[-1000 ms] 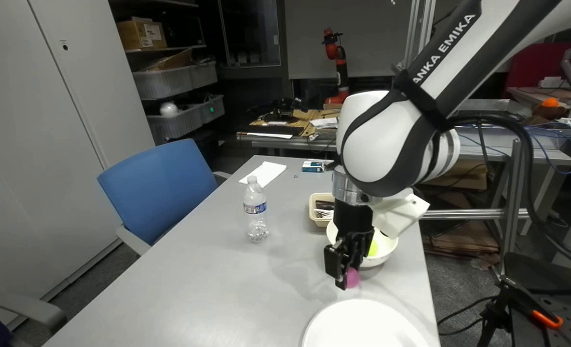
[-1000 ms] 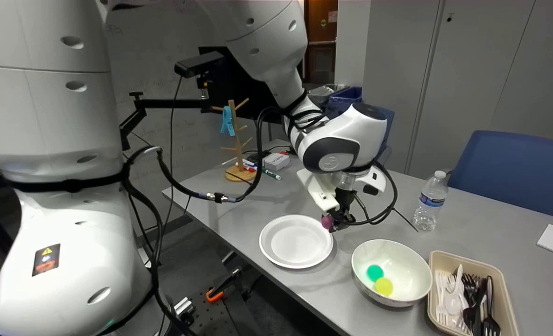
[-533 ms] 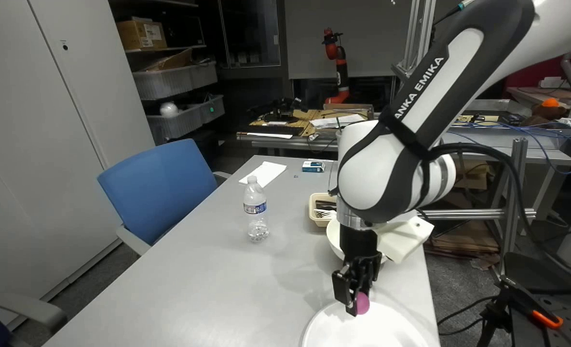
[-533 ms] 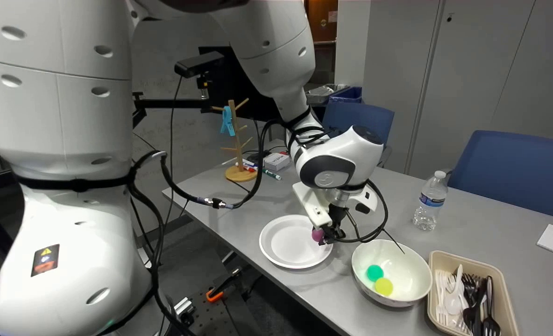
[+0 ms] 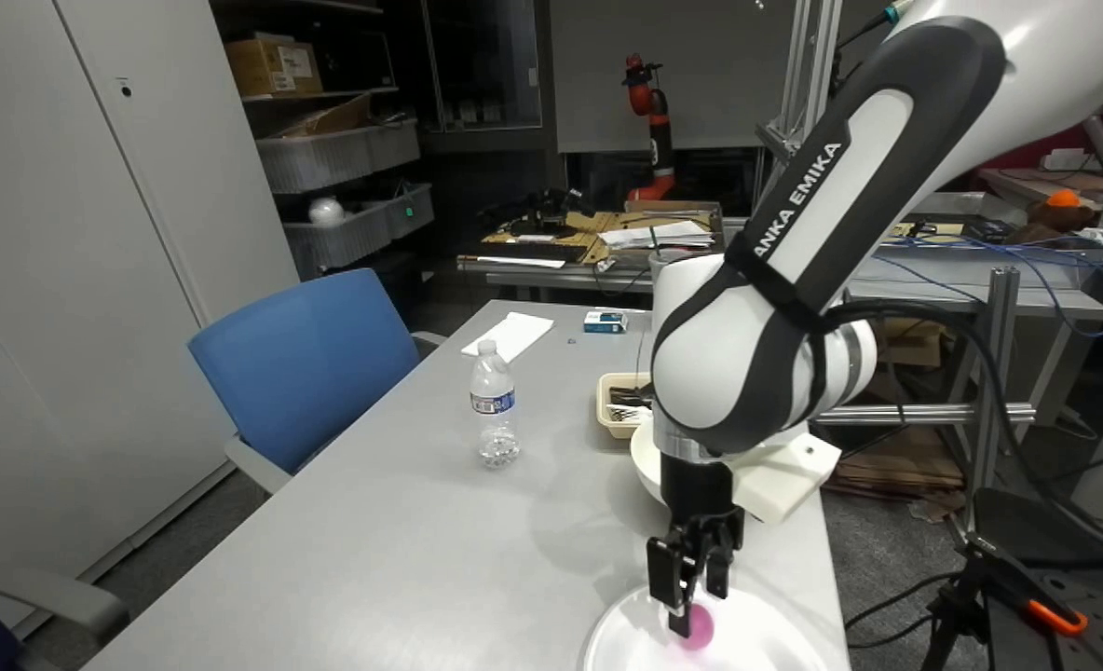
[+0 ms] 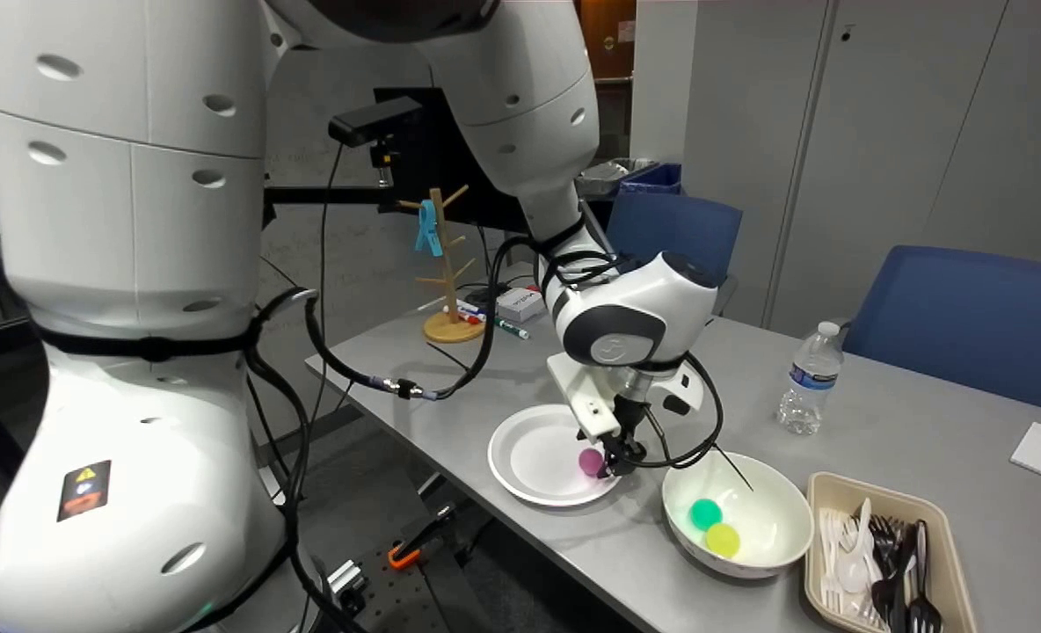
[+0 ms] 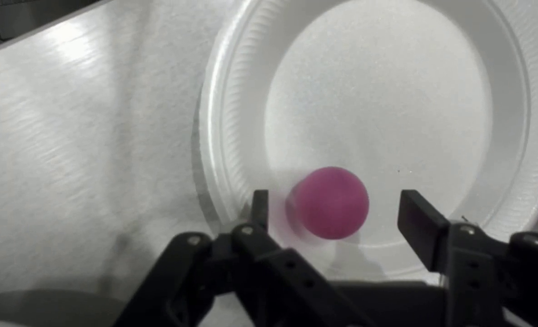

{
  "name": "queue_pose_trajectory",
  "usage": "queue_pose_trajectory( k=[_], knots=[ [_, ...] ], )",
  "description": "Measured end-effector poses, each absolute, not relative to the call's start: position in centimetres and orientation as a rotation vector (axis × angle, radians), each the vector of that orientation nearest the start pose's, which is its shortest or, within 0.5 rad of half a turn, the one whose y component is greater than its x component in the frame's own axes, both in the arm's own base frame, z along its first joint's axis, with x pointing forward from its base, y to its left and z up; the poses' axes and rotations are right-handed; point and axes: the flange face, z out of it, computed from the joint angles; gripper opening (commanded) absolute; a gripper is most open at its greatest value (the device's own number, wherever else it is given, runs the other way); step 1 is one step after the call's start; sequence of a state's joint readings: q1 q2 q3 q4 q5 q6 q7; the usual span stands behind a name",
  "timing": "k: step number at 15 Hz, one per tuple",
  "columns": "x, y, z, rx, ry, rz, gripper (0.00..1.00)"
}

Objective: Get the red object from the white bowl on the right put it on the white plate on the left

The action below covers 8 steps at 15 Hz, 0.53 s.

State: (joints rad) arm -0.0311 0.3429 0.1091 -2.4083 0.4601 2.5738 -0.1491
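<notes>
The red object (image 7: 332, 202), a pinkish-magenta ball, is over the near part of the white plate (image 7: 378, 91) in the wrist view. It is on or just above the plate; I cannot tell which. My gripper (image 7: 335, 210) is open, with a finger on each side of the ball and a gap on both sides. The ball (image 5: 698, 629) and plate (image 5: 621, 643) also show in an exterior view, below my fingertips (image 5: 698, 604). The white bowl (image 6: 775, 527) stands beside the plate (image 6: 520, 470) and holds a green and a yellow piece.
A beige tray (image 6: 947, 563) of cutlery stands beside the bowl. A water bottle (image 6: 811, 378) stands further back on the table. A wooden peg stand (image 6: 450, 327), markers and a small white box (image 6: 520, 304) are beyond the plate. The table edge runs close to the plate.
My gripper has moved from beside the plate to over it and lower, carrying the ball. Its fingers have opened, and the ball is now free between them.
</notes>
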Motion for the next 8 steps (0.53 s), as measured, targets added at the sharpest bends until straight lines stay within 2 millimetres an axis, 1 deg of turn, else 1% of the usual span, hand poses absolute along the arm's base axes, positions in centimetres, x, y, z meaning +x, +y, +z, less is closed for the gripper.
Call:
queue_pose_trajectory(
  k=[2,4,6,8],
  knots=[
    [47.2,3.3,16.0,-2.858,0.265,0.265,1.00],
    [47.3,3.3,16.6,-2.847,0.261,0.286,1.00],
    [47.4,3.0,17.8,-2.840,0.247,0.304,1.00],
    [47.7,2.5,19.6,-2.844,0.222,0.315,1.00]
  ],
)
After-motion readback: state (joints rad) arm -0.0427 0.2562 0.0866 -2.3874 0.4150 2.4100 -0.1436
